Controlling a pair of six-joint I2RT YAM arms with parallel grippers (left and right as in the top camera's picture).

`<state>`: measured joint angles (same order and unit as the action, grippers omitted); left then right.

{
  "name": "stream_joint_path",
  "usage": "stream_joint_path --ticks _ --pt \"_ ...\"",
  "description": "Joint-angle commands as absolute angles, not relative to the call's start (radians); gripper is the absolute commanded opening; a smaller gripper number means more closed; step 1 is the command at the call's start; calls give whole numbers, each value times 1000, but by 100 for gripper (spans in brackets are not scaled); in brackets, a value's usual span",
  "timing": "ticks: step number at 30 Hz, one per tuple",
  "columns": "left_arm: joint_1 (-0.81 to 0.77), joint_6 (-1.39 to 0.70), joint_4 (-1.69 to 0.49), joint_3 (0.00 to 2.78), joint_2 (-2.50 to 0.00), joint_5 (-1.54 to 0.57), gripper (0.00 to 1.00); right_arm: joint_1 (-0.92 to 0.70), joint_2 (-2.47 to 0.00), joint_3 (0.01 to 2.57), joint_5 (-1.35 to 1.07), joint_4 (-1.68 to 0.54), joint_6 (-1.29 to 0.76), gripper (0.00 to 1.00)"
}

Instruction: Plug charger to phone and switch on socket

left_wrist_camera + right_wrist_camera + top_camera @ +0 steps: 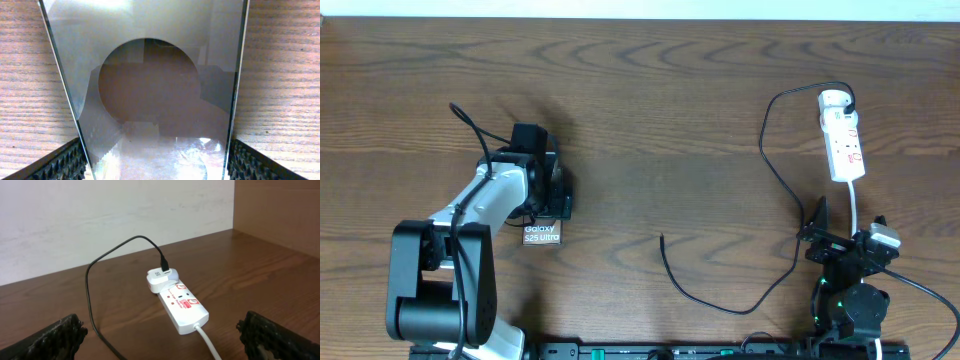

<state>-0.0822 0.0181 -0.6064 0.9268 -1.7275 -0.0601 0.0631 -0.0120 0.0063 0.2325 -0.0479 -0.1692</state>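
Left arm rises closest to the overhead lens, reaching in from the near-left corner. Its left tool is set down over the phone. Only the phone's near end shows, with white lettering, on the left half of the worktop. At the near right stands the right arm, with the right tool pointing toward the far side. Beyond it lies the socket, lengthwise from near to far, its white lead running toward the arm. From the socket's far end the charger loops left, comes nearer, then curls across the middle. Its tip lies loose on the wood, well apart from the phone.

From the left wrist, the phone fills the frame, its glossy face mirroring a dark round shape. The left tool has its pads at the two bottom corners, each meeting a long edge, so it holds the phone across its width.

From the right wrist, the right tool stands wide, its pads well apart in the bottom corners. Farther off between them the socket lies on the worktop, red marks on top. A white plug sits at its far end. The charger arches out of the plug and drops to the left, and the lead comes toward the camera. A pale wall stands behind.
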Motion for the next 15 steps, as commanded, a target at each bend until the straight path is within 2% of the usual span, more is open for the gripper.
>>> stream_joint_path --ticks 1,15 --pt "-82 3 -607 892 -1745 -102 86 58 -7 6 241 -52 -178 99" --pt "-82 3 -607 892 -1745 -116 86 58 -7 6 241 -52 -178 99"
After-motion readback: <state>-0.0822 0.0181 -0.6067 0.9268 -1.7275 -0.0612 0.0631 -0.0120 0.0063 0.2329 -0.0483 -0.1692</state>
